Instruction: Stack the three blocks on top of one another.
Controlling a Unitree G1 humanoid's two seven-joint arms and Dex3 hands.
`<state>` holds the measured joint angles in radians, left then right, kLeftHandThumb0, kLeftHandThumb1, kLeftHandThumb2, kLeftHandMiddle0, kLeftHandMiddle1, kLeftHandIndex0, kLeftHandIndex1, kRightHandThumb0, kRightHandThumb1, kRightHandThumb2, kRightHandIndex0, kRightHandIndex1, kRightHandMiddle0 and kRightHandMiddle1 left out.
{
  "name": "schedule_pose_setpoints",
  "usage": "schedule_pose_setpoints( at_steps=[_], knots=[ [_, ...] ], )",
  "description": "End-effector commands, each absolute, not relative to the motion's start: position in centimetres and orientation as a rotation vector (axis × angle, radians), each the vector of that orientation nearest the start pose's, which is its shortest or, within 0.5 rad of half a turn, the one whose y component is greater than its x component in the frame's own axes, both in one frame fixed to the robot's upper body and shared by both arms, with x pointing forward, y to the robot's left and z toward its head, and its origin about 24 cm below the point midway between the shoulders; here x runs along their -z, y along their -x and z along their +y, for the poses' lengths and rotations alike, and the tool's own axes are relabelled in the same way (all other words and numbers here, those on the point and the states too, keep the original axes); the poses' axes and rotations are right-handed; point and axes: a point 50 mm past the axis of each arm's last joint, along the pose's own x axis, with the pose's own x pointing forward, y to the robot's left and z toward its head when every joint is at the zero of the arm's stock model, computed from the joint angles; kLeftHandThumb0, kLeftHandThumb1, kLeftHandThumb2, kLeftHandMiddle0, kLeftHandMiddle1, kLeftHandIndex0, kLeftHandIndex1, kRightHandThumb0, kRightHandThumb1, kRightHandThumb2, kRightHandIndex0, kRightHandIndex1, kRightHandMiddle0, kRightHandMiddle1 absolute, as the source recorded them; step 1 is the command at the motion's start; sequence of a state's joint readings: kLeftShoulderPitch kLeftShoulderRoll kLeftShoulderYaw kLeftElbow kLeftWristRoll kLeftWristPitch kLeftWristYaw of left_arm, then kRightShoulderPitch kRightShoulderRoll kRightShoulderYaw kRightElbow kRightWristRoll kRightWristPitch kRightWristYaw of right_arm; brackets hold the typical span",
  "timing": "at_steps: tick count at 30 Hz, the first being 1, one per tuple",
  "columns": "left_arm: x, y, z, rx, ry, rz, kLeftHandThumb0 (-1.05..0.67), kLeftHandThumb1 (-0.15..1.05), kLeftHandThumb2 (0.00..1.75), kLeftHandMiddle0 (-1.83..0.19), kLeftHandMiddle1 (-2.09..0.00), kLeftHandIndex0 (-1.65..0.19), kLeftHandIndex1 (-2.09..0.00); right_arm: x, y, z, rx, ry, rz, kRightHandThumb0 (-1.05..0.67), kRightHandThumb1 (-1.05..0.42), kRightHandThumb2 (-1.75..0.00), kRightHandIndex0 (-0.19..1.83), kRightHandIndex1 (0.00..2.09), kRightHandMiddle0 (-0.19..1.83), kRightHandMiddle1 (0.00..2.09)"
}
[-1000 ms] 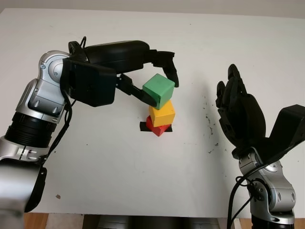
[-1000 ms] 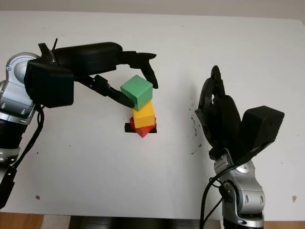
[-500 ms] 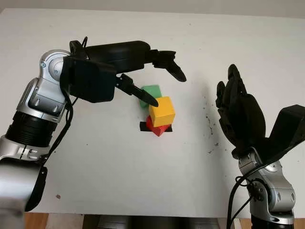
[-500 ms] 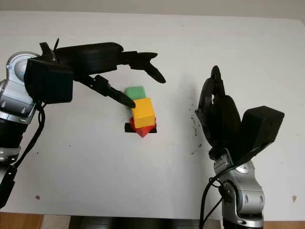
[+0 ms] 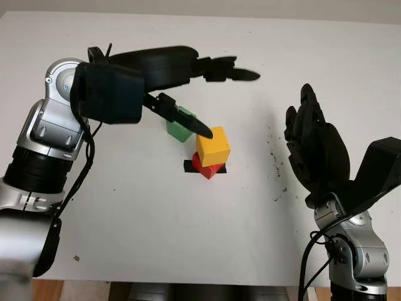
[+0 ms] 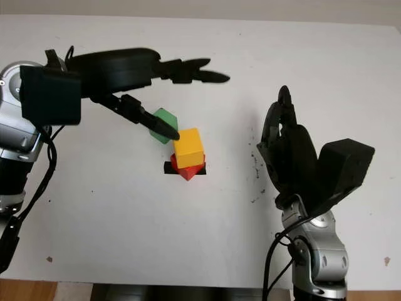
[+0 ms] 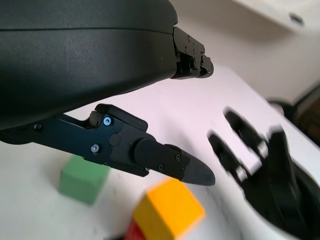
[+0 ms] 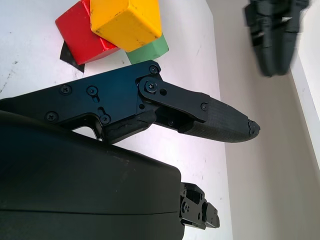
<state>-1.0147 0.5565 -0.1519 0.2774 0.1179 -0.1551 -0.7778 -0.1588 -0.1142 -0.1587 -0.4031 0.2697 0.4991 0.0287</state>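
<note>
Green block (image 5: 180, 127) sits on the desk (image 5: 156, 207) just behind-left of the two-block stack, toward the far edge, not on top. Left hand (image 5: 210, 94) hangs open above it, holding nothing; lower finger (image 5: 182, 119) crosses over the block. Risk: regrasping this close, a finger could clip the yellow block (image 5: 213, 145) and topple it off the red block (image 5: 207, 168). Right hand (image 5: 316, 153) open, idle near the desk's right edge.
</note>
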Motion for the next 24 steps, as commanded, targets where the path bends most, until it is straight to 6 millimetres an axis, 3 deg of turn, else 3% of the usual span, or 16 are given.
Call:
schedule_pose_setpoints(
  at_steps=[1,4,8,14,24],
  knots=[
    [-31.1,-35.1,13.9,0.664,-1.028,-0.6,-0.41,1.01,0.05,0.12,-0.05,-0.11,-0.08,-13.6,-26.5,-18.1,-0.034,-0.121,-0.096,-0.72,-1.05,-0.75,-0.19,0.0,-0.19,0.0],
    [-32.1,-36.3,15.1,0.538,-1.155,-0.588,-0.43,0.98,0.04,0.15,-0.04,-0.11,-0.07,-13.5,-26.4,-18.2,-0.029,-0.127,-0.098,-0.72,-1.05,-0.75,-0.19,0.0,-0.19,0.0],
    [-32.6,-37.2,16.4,0.464,-1.328,-0.561,-0.61,0.9,0.03,0.17,-0.04,-0.18,-0.11,-13.4,-26.3,-18.2,-0.028,-0.126,-0.096,-0.73,-1.05,-0.73,-0.19,0.0,-0.19,0.0],
    [-31.6,-37.7,17.1,0.519,-1.461,-0.491,-0.67,0.85,0.03,0.17,-0.05,-0.24,-0.12,-13.5,-26.3,-18.2,-0.03,-0.122,-0.094,-0.73,-1.05,-0.74,-0.19,0.0,-0.19,0.0],
    [-29.1,-37.5,15.8,0.675,-1.544,-0.484,-0.78,0.83,0.05,0.19,0.0,-0.22,-0.07,-13.5,-26.2,-18.2,-0.028,-0.129,-0.093,-0.72,-1.05,-0.74,-0.19,0.0,-0.19,0.0]
  ],
)
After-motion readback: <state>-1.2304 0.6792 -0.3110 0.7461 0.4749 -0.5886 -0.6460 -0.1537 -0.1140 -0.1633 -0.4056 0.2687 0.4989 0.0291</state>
